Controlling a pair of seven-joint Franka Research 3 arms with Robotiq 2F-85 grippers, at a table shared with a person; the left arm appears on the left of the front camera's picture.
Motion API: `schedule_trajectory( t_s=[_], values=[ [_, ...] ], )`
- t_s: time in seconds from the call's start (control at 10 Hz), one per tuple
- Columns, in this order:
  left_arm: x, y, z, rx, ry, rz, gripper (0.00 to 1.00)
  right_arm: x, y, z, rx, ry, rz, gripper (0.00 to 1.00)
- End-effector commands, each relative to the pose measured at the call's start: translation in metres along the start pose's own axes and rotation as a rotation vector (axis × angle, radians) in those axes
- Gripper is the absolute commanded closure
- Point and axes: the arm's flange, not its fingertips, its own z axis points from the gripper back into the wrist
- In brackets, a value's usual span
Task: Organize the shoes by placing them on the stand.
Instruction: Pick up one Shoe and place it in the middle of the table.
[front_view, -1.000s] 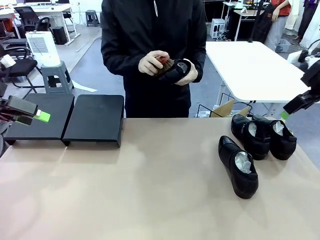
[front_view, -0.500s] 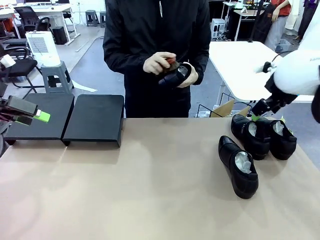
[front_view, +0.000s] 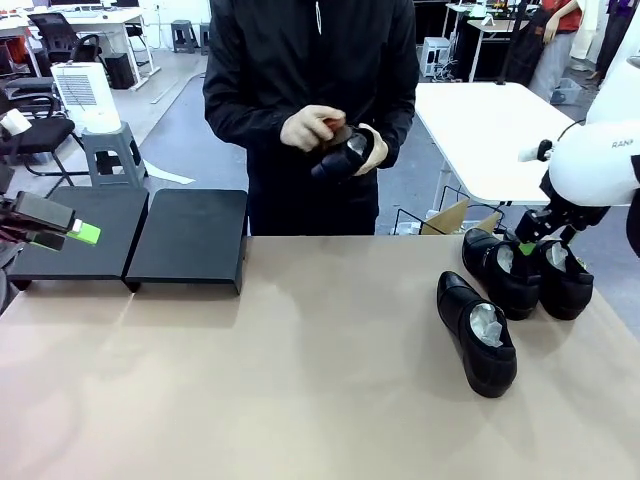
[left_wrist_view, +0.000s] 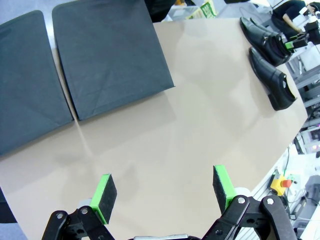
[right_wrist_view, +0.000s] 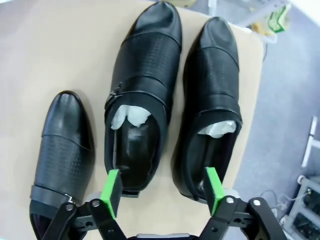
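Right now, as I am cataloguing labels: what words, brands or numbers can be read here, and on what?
"RAN": grey letters on the right arm's white shell, cut off at the picture's edge.
Green packet past the table's far edge: print too blurred to read.
Shoes, stand: no text to be seen.

Front faces person (front_view: 310, 90); wrists overlook shared shoes (right_wrist_view: 142, 65).

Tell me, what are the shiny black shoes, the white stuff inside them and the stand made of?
The shoes look like black leather or a look-alike: glossy smooth toes, fine dotted texture across the middle. The white stuffing looks like paper, judging by its crumpled creases. The stand looks like matt black sheet metal or plastic; its thin flat panels leave that open.
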Motion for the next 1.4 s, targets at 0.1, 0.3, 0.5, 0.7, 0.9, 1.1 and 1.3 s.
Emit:
schedule_trajectory(
  t_s=[0.1,0.3,0.5,0.7,0.9,1.1,1.3],
  values=[
    [-0.001,0.002,0.000,-0.024,-0.011,-0.011,0.00,0.001,0.009,-0.007,-0.032,0.054,-0.115,0.37],
    [-0.001,0.002,0.000,-0.024,-0.011,-0.011,0.00,0.008,0.009,-0.021,-0.018,0.077,-0.146,0.37],
    [-0.001,0.002,0.000,-0.024,-0.011,-0.011,0.00,0.014,0.010,-0.036,0.018,0.097,-0.157,0.37],
    [-0.001,0.002,0.000,-0.024,-0.011,-0.011,0.00,0.021,0.010,-0.046,0.022,0.114,-0.162,0.37],
    [-0.001,0.002,0.000,-0.024,-0.011,-0.011,0.00,0.026,0.008,-0.053,0.056,0.125,-0.175,0.37],
    [-0.001,0.002,0.000,-0.024,-0.011,-0.011,0.00,0.030,0.009,-0.062,0.074,0.137,-0.180,0.37],
    [-0.001,0.002,0.000,-0.024,-0.011,-0.011,0.00,0.031,0.008,-0.073,0.087,0.159,-0.183,0.37]
  ],
)
